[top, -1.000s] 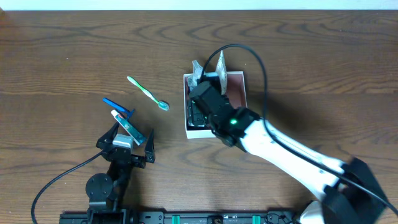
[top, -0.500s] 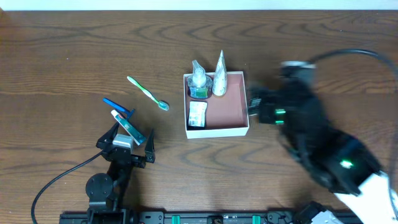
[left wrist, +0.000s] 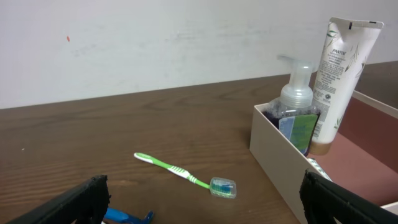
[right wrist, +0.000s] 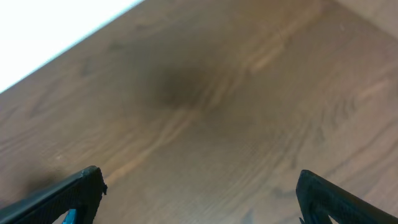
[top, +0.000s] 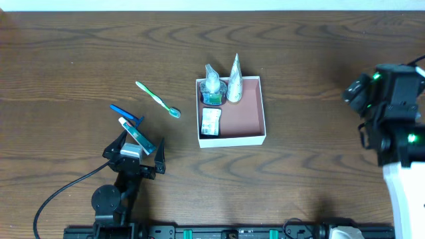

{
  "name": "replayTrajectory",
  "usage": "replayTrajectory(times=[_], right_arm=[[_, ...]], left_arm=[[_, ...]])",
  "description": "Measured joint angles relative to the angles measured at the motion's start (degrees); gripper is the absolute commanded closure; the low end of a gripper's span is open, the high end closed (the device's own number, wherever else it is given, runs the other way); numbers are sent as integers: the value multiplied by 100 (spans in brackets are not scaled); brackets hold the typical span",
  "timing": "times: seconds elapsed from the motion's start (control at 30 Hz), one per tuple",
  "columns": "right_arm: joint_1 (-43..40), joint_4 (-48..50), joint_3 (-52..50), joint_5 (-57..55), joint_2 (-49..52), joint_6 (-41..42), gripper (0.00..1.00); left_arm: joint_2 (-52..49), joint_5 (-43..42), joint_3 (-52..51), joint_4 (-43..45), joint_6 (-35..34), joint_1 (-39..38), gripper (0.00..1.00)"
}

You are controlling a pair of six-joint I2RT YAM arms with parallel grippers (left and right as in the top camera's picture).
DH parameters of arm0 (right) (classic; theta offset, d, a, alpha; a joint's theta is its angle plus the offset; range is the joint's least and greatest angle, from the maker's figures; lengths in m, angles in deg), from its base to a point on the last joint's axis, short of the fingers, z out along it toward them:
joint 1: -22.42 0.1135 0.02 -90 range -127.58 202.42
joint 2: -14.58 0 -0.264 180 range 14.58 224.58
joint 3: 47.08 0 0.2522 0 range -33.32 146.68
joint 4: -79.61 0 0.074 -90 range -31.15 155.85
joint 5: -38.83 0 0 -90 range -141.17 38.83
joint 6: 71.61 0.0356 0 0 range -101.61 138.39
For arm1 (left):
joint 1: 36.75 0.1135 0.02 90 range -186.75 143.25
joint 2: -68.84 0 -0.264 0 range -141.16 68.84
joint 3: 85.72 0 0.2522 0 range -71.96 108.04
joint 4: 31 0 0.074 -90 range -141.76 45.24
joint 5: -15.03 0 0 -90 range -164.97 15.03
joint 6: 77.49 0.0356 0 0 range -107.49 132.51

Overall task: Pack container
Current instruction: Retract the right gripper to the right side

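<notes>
In the container (top: 244,118), centre of the table (top: 66,53): pump bottle (left wrist: 297,102), Pantene tube (left wrist: 339,74), packet (top: 211,122). Toward the left edge, yours to pack: toothbrush (top: 158,99), razor (top: 126,113), toothpaste (top: 138,137). Left gripper (left wrist: 202,199), right gripper (right wrist: 199,186): agape, empty.

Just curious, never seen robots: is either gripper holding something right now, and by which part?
Nothing is held: the left gripper and the right gripper are both open and empty.

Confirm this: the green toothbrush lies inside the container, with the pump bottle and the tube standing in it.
Not quite: the green toothbrush lies on the table outside the container, as the overhead view shows. The pump bottle and tube do stand in it.
</notes>
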Motion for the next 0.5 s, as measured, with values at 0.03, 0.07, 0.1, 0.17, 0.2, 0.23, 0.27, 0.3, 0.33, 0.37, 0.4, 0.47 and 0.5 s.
replayTrajectory(times=[0.03,0.07,0.1,0.17,0.2,0.23,0.27,0.3,0.33,0.37,0.4,0.47,0.5], right_arm=[[-157,13,0,107,118,0,1],[-352,22,0,251,273,0,1],[-527,20,0,376,448,0,1],[-778,13,0,568,761,0,1],[-866,2,0,643,905,0,1],[-938,-26,0,697,1049,0,1],[-964,-66,0,752,1213,0,1],[-986,-103,0,802,1316,0,1],[-986,-133,0,848,1408,0,1],[-988,-162,0,885,1495,0,1],[-994,-173,0,909,1585,0,1],[-1001,-179,0,944,1703,0,1],[-1001,-179,0,951,1749,0,1]], left_arm=[[0,0,0,0,0,0,2],[0,0,0,0,0,0,2],[0,0,0,2,0,0,2],[2,-2,0,28,-26,0,2],[0,-2,0,39,-68,0,2],[0,-4,0,39,-125,0,2],[0,-2,0,37,-184,0,2],[0,-4,0,33,-245,0,2],[-2,-2,4,4,-339,0,2],[-13,0,22,-42,-444,0,2],[-52,-2,81,-157,-544,0,2],[-236,-2,219,-461,-761,0,2],[-374,-2,297,-595,-835,0,2]])
